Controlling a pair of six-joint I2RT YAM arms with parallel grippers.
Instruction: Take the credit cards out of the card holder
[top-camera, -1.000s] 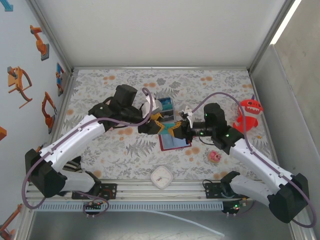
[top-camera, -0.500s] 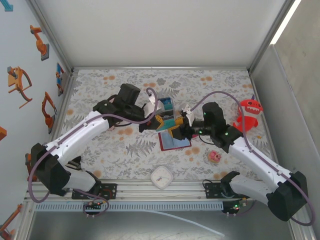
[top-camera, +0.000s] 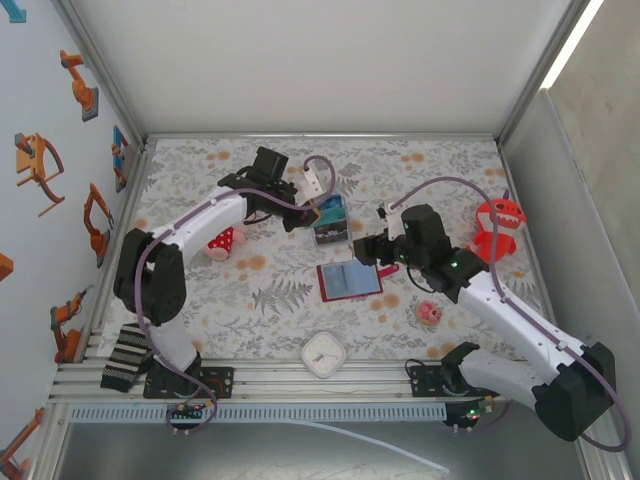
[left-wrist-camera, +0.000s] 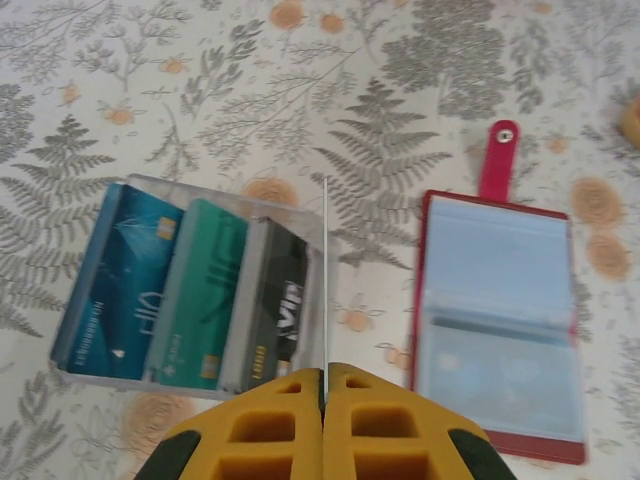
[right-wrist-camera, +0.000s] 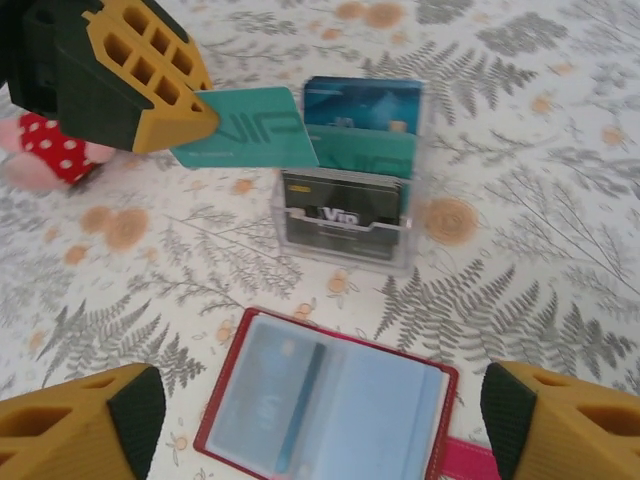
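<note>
The card holder (top-camera: 350, 279) lies open and flat on the floral table (top-camera: 240, 310), snap tab out. The clear box (top-camera: 330, 218) stands just beyond it with three cards (left-wrist-camera: 205, 290) upright inside.

As I read it, my step is to drop the teal credit card (right-wrist-camera: 250, 140) into that box. It hangs edge-down over the box wall nearest the card holder. I'd nudge it away from the holder until it clears that wall, keep it vertical, lower it, and only then let go (a tilted card will ride the rim).

The left gripper (left-wrist-camera: 323, 385) is clamped tight on that card, just beyond the holder. The right gripper (top-camera: 372, 246) hovers over the holder's far edge, jaws spread wide and holding nothing.
</note>
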